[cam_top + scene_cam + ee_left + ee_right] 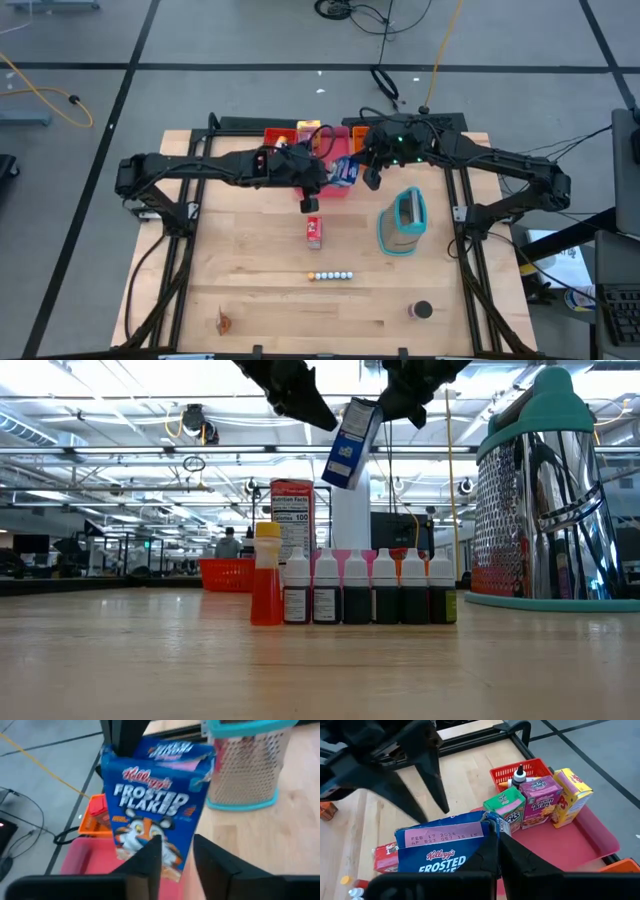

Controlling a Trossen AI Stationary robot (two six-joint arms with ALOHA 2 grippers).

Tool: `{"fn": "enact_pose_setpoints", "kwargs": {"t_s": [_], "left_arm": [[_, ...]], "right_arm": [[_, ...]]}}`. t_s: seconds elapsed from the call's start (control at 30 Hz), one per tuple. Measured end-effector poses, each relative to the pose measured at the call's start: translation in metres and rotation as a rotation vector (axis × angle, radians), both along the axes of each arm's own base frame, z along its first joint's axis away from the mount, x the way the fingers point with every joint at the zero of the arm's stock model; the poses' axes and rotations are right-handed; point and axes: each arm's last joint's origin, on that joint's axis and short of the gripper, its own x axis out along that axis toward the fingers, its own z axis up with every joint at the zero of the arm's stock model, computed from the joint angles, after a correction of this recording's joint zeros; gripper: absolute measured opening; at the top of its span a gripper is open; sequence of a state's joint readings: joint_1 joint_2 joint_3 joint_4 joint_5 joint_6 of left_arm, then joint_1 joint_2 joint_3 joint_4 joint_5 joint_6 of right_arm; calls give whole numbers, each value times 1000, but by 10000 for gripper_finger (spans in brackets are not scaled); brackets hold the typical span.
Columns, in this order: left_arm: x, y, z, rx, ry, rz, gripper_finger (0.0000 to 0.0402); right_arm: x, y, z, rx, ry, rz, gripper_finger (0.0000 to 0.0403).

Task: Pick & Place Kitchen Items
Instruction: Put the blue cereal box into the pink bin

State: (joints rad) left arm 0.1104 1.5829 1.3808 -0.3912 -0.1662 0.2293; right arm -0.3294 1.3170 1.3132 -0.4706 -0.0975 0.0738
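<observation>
My right gripper (499,851) is shut on a blue Frosted Flakes box (447,851) and holds it in the air over the pink tray (333,187). My left gripper (176,851) is open just beside the box (155,810), fingers toward its front; I cannot tell whether they touch it. Green (506,808), purple (540,800) and yellow (572,791) boxes stand in the pink tray (580,837). A red box (314,232) stands upright on the table. A dark can (420,311) and a row of tiny bottles (360,590) rest nearer the front. My right gripper pinches the blue box's top end, by the date-stamped flap (480,832), between its two fingers. The fingers come from above, slanting in from the table's right. The box (352,442) hangs below them, tilted and lifted clear.
The teal-and-white grater (403,222) stands right of the pink tray. A red basket (522,770) with a bottle and an orange tray (362,131) sit at the far edge. A small orange thing (224,322) lies near the front left. Bare wood lies between the red box and the tiny bottles.
</observation>
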Motion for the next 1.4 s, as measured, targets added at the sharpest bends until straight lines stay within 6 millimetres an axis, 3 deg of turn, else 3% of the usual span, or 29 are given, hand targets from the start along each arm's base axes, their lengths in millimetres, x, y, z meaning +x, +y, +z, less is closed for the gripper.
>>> {"fn": "enact_pose_setpoints", "kwargs": {"t_s": [0.33,0.57,0.83,1.07,1.2,1.4], "left_arm": [[6,-7,8,-46,-129,131,287],[12,-18,3,33,-151,249,331],[31,-16,-14,175,-201,483,313],[39,-13,-21,213,-225,556,284],[38,-13,-22,241,-212,567,240],[38,-15,-22,244,-209,563,136]], "right_arm": [[0,-4,2,-31,-11,-102,0],[4,-7,11,-23,-125,-181,0],[13,-3,11,2,-177,-174,0],[17,-2,9,3,-181,-171,0],[16,-2,8,-1,-164,-164,0],[15,-1,5,-17,-127,-152,4]]}}
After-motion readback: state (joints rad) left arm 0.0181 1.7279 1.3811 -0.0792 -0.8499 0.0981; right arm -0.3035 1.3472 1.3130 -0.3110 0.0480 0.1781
